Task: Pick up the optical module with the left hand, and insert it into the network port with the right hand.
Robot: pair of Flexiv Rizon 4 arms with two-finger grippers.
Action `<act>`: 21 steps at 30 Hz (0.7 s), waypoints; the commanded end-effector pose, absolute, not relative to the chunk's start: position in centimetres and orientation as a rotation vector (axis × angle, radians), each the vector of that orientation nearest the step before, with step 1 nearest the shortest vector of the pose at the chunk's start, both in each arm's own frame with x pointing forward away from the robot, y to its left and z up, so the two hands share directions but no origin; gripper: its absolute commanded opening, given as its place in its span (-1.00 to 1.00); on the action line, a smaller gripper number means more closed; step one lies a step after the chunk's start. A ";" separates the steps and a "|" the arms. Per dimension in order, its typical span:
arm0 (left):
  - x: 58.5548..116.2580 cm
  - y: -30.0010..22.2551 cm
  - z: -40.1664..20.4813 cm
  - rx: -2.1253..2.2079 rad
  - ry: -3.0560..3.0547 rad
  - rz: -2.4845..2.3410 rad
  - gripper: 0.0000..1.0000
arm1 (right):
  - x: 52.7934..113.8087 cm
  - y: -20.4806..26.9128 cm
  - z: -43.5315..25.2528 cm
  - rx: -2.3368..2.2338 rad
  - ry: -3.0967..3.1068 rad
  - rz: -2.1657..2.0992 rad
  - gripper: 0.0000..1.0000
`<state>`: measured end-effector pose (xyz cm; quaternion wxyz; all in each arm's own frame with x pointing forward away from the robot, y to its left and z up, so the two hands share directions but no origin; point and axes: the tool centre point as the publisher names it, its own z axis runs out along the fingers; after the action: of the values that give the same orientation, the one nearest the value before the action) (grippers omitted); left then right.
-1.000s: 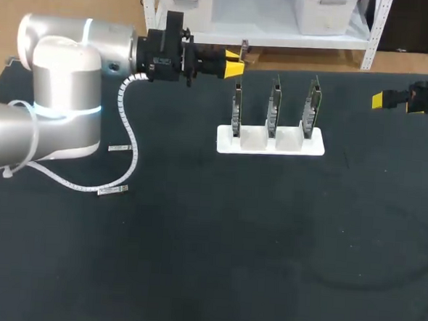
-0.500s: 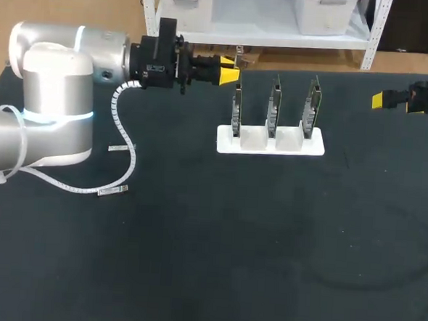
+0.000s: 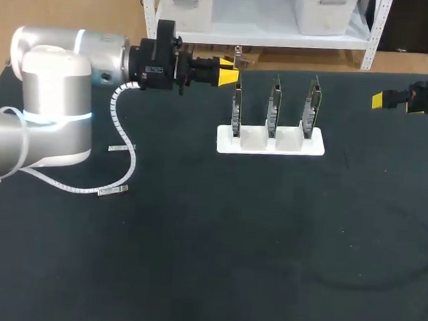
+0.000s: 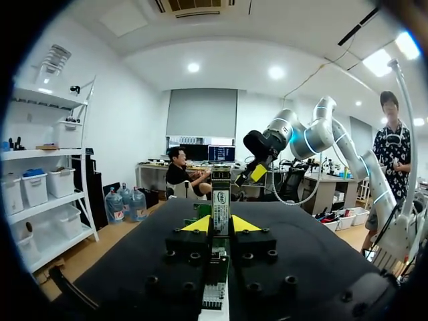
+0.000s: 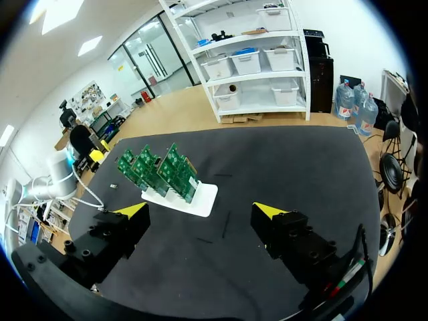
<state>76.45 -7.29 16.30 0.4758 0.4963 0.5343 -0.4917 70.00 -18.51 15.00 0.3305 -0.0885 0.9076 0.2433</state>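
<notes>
The left gripper [image 3: 231, 67] hovers at ten o'clock from the white stand [image 3: 253, 143]. Its fingers [image 4: 198, 224] are clenched on the optical module [image 4: 221, 200], which is upright with its free end pointing up (likely so the other arm can take it). The right gripper [image 5: 200, 211] hangs at two o'clock from the stand, fingers spread and empty, well apart from the three circuit boards [image 3: 274, 106], whose ports I cannot make out.

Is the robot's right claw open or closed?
Open. The right gripper's two yellow-tipped fingers stand far apart, with nothing held between them.
</notes>
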 end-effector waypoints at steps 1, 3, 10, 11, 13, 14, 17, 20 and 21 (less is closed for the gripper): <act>76.9 -7.5 16.1 1.221 1.302 -1.209 -1.00 | 70.0 -18.5 15.0 -0.231 2.374 0.636 1.00; 77.0 -7.6 16.1 1.222 1.303 -1.208 -1.00 | 70.0 -18.5 15.0 -0.231 2.374 0.636 1.00; 77.3 -7.7 15.9 1.211 1.299 -1.218 -1.00 | 70.0 -18.5 15.0 -0.231 2.374 0.636 1.00; 77.3 -7.8 15.9 1.212 1.299 -1.220 -1.00 | 70.0 -18.5 15.0 -0.231 2.374 0.636 1.00; 77.3 -7.8 15.9 1.212 1.299 -1.221 -1.00 | 70.0 -18.5 15.0 -0.231 2.374 0.636 1.00; 77.3 -7.8 15.9 1.211 1.300 -1.225 -1.00 | 70.0 -18.5 15.0 -0.231 2.374 0.636 1.00; 77.4 -7.8 15.9 1.216 1.300 -1.227 -1.00 | 70.0 -18.5 15.0 -0.231 2.374 0.636 1.00; 77.5 -7.8 15.9 1.214 1.302 -1.227 -1.00 | 70.0 -18.5 15.0 -0.231 2.374 0.636 1.00; 77.5 -7.7 15.9 1.211 1.304 -1.228 -1.00 | 70.0 -18.5 15.0 -0.231 2.374 0.636 1.00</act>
<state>77.19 -7.72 15.94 0.4724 0.4935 0.5330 -0.4992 70.00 -18.51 15.00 0.3305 -0.0885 0.9076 0.2433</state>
